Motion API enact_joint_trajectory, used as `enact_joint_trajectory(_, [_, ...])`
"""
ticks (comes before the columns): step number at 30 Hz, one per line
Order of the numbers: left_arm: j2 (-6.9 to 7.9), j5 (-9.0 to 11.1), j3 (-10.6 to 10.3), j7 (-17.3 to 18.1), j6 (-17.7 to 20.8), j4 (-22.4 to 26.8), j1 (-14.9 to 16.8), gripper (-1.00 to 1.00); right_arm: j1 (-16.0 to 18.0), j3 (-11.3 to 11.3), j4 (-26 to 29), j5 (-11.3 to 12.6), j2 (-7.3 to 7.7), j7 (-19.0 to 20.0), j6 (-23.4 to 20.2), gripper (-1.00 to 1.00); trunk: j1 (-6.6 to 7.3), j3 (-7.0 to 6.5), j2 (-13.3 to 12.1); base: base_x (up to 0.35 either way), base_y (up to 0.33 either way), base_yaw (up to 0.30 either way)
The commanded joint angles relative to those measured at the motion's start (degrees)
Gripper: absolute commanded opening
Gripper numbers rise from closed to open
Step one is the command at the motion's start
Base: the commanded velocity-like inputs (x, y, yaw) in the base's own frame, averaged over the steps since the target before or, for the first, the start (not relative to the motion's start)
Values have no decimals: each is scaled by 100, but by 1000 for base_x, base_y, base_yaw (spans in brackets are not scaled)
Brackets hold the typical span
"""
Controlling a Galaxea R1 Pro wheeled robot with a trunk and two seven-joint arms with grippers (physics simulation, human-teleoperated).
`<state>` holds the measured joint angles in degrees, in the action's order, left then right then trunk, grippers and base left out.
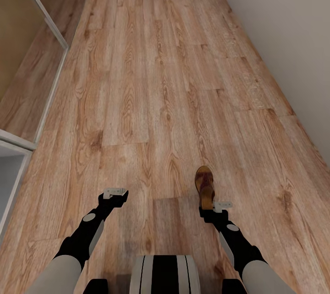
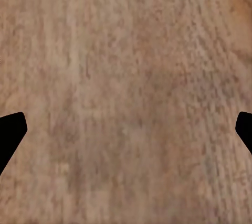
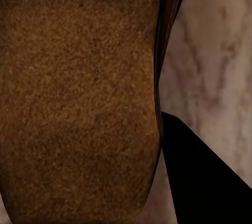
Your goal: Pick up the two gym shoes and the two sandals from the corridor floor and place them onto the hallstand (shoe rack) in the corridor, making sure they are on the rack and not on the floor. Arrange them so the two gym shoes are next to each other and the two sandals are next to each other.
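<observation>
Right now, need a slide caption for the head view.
Right pincer holds one brown sandal above the wood-plank corridor floor; left pincer open, empty.

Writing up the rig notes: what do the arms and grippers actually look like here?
Both arms have pale grey-white upper segments, then black forearms with a grey oval cap at a joint. The left gripper and right gripper are small, light grey pieces with faint dark markings on black wrists. In the wrist views the fingers render as flat black wedges. No cables visible.
</observation>
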<state>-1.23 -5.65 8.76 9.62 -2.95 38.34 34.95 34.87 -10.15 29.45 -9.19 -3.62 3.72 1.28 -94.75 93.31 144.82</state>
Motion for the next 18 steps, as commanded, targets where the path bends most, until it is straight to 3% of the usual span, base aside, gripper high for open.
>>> enact_joint_trajectory(1, [-9, -59, 47, 48, -22, -2, 3, 100, 2, -48, 0, -32, -7, 41, 12, -100, 3, -20, 0, 0, 0, 0])
enact_joint_trajectory(18, [-1, -62, 49, 43, -1, 15, 3, 100, 2, -37, 20, -37, -10, 66, 20, -100, 47, -396, -23, 0, 0, 0])
